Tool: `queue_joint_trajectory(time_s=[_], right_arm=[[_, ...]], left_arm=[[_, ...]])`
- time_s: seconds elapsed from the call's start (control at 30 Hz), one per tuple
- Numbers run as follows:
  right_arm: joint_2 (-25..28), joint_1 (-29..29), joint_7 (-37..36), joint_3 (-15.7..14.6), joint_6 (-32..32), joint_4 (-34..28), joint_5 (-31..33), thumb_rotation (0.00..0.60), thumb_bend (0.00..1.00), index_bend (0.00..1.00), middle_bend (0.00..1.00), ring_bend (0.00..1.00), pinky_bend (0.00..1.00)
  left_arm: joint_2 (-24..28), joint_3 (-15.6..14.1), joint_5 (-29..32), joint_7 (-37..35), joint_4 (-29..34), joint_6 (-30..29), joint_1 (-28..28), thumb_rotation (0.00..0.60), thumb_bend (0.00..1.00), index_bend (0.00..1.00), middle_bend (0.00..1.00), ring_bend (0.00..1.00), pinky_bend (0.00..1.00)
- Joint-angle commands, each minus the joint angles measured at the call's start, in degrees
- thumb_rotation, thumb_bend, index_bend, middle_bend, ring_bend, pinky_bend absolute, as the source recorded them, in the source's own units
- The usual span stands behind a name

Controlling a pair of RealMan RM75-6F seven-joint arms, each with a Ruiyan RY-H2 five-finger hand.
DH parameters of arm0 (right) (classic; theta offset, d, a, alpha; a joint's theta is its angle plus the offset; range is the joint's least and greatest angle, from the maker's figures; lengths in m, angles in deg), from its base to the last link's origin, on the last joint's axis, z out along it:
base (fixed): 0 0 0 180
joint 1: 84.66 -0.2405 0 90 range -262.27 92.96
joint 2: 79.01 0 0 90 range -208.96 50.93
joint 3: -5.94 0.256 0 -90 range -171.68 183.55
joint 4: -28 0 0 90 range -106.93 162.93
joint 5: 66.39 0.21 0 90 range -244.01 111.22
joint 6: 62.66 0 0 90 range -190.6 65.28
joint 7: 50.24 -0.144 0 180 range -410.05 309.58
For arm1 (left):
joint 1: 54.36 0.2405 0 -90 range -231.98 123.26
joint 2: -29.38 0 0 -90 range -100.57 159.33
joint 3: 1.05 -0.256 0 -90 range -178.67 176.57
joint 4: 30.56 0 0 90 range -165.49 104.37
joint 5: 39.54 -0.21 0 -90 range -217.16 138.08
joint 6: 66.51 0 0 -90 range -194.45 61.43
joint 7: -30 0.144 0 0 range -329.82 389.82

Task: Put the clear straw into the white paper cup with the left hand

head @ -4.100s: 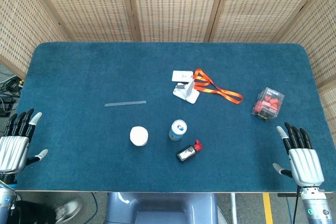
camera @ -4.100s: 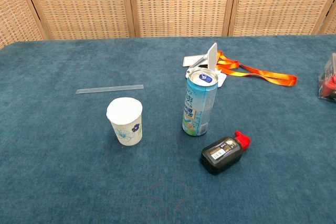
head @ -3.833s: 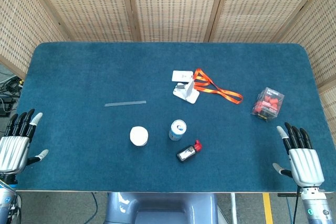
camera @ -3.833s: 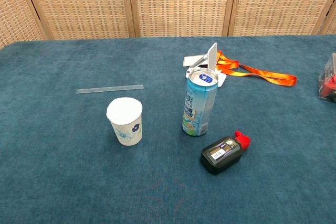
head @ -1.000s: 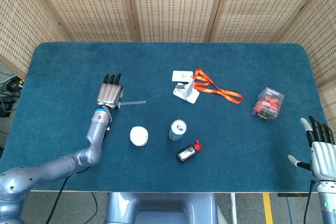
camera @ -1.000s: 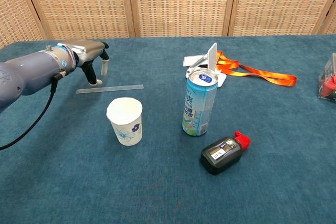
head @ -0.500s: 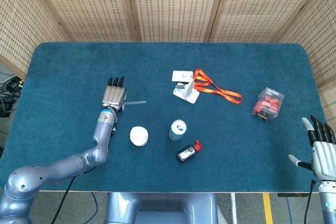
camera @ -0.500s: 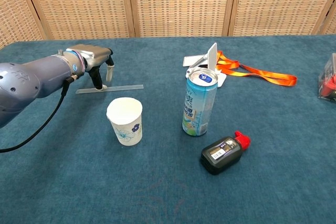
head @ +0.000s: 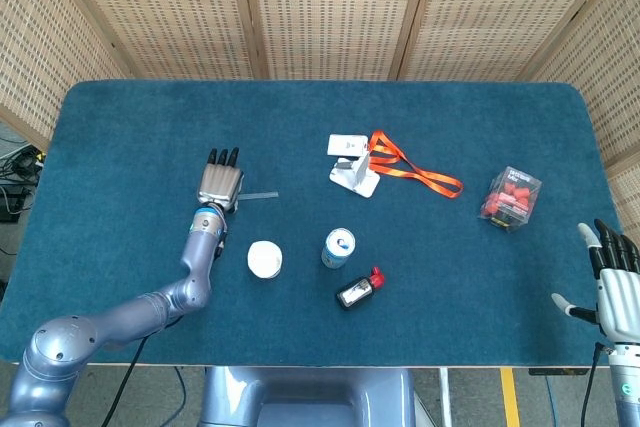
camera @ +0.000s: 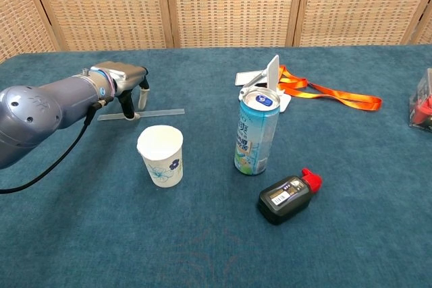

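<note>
Straw: the clear straw (camera: 142,114) lies flat on the table just behind the white paper cup (camera: 160,155).
Left hand: left hand (head: 219,185) over the straw's left part, fingers spread downward, holding nothing.
Right hand: right hand (head: 617,292) far right of the cup, fingers apart.

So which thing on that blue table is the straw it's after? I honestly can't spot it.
Start at the white paper cup near the table's front, left of the tall drinks can. Just behind the cup, the clear straw lies flat on the cloth, under the fingers of the left hand. It is the only thin, see-through strip there, so faint it almost vanishes against the blue.
</note>
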Motion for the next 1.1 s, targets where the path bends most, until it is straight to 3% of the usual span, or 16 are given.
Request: queue_joint_trajectory(time_s=[0.03,0.47,0.6,0.77,0.97,1.1], right_arm=[[0.0,0.0,0.0,0.0,-0.1,0.0,0.0,0.600,0.06,0.04,0.00,0.00,0.00],[0.1,0.1,-0.2,0.0,-0.6,-0.2,-0.4,0.600,0.06,0.04,0.00,0.00,0.00],[0.1,0.2,-0.2,0.0,-0.7,-0.3,-0.5,0.600,0.06,0.04,0.00,0.00,0.00],[0.1,0.2,-0.2,0.0,-0.7,-0.3,-0.6,0.600,0.06,0.04,0.00,0.00,0.00],[0.2,0.2,-0.3,0.0,-0.9,-0.4,-0.7,0.600,0.06,0.04,0.00,0.00,0.00],[0.3,0.3,-0.4,0.0,-1.1,-0.6,-1.0,0.600,0.06,0.05,0.00,0.00,0.00]], left_arm=[[-0.4,-0.1,-0.1,-0.1,-0.8,0.5,-0.2,0.600,0.33,0.54,0.00,0.00,0.00],[-1.4,-0.6,-0.3,0.3,-2.3,0.9,0.3,0.600,0.34,0.56,0.00,0.00,0.00],[-1.5,-0.6,-0.2,0.5,-2.2,1.1,0.4,0.600,0.41,0.59,0.00,0.00,0.00],[-1.0,-0.8,-1.0,0.4,-1.2,0.6,0.6,0.600,0.41,0.59,0.00,0.00,0.00],[2.5,-0.3,-4.0,-2.1,3.9,-2.0,1.6,0.600,0.41,0.59,0.00,0.00,0.00],[7.1,0.6,-7.8,-5.9,11.0,-5.6,3.4,0.600,0.41,0.59,0.00,0.00,0.00]])
